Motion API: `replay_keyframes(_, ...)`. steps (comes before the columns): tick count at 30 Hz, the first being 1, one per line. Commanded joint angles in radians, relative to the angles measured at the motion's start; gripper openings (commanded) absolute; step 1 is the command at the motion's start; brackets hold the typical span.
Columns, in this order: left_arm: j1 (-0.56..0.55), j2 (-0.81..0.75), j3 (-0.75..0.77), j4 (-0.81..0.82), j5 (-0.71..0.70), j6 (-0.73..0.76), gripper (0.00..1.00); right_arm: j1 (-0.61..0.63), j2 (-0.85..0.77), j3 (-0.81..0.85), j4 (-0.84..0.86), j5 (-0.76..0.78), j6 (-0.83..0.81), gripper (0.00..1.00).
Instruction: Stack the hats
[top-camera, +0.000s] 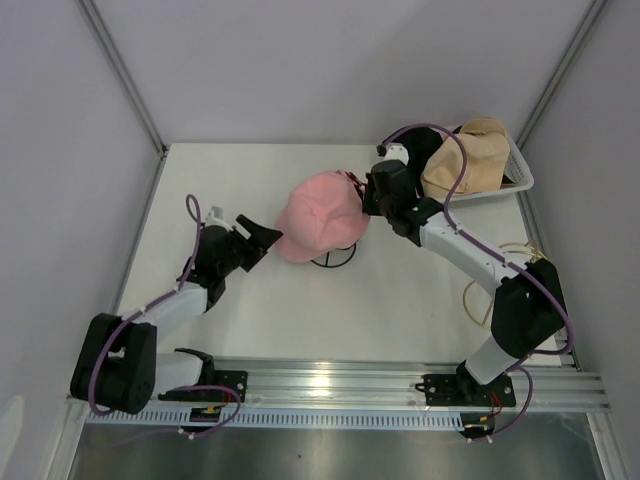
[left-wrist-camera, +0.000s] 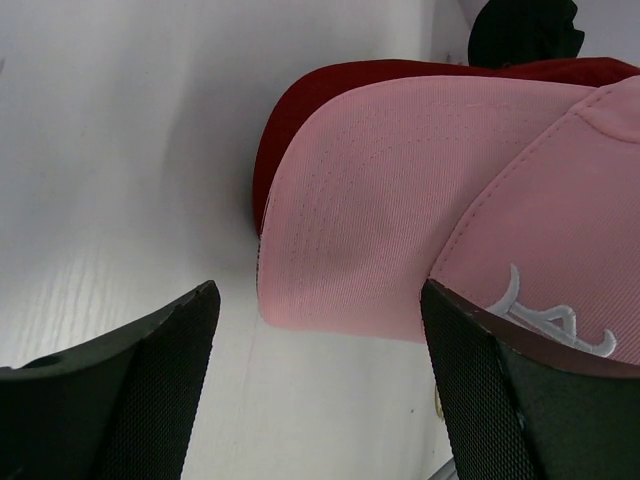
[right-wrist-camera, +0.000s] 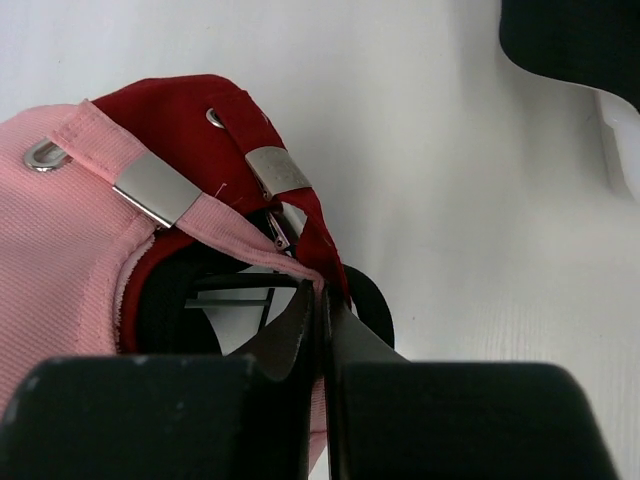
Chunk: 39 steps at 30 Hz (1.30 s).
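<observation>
Jaws of the right gripper (right-wrist-camera: 319, 292) pinch the back strap of the pink cap (top-camera: 318, 215), atop the red cap (right-wrist-camera: 170, 110); the left gripper (left-wrist-camera: 318, 300) gapes wide at its brim.

The upper cap (top-camera: 318, 220) lies on the lower cap (right-wrist-camera: 180, 110), just ahead of the left gripper (top-camera: 266, 242). Their rear meets the tips of the right gripper (right-wrist-camera: 322, 298). Behind that gripper, a hat (top-camera: 470, 155) sits in a basket (top-camera: 522, 170).
</observation>
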Motion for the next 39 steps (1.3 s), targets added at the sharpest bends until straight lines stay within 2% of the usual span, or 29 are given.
replay_keyframes(1,0.011,0.078,0.057,0.135,0.059,-0.019,0.83,-0.024,-0.015,-0.033,-0.068,0.088,0.021,0.0)
replay_keyframes(5,0.012,0.173,0.07,0.233,0.094,-0.063,0.79,-0.034,-0.017,-0.042,-0.071,0.086,0.024,0.0)
replay_keyframes(10,0.014,0.239,0.08,0.34,0.102,-0.059,0.79,-0.049,-0.019,-0.044,-0.074,0.074,0.03,0.0)
replay_keyframes(16,0.026,0.343,0.076,0.592,0.157,-0.066,0.76,-0.07,-0.008,-0.051,-0.065,0.028,0.048,0.0)
replay_keyframes(20,0.026,0.447,0.074,0.783,0.199,-0.145,0.7,-0.073,0.011,-0.042,-0.067,0.011,0.056,0.0)
replay_keyframes(31,0.003,0.529,0.067,0.848,0.228,-0.168,0.66,-0.076,0.034,-0.031,-0.077,0.022,0.064,0.0)
replay_keyframes(34,-0.014,0.555,0.065,0.912,0.237,-0.203,0.52,-0.077,0.043,-0.028,-0.07,0.013,0.07,0.0)
replay_keyframes(37,-0.027,0.589,0.085,0.901,0.226,-0.215,0.28,-0.078,0.054,-0.024,-0.076,0.003,0.071,0.0)
replay_keyframes(38,-0.03,0.589,0.086,0.875,0.213,-0.214,0.06,-0.077,0.052,-0.024,-0.077,0.007,0.07,0.0)
replay_keyframes(39,-0.031,0.58,0.094,0.827,0.196,-0.209,0.01,-0.076,0.052,-0.024,-0.082,0.01,0.068,0.0)
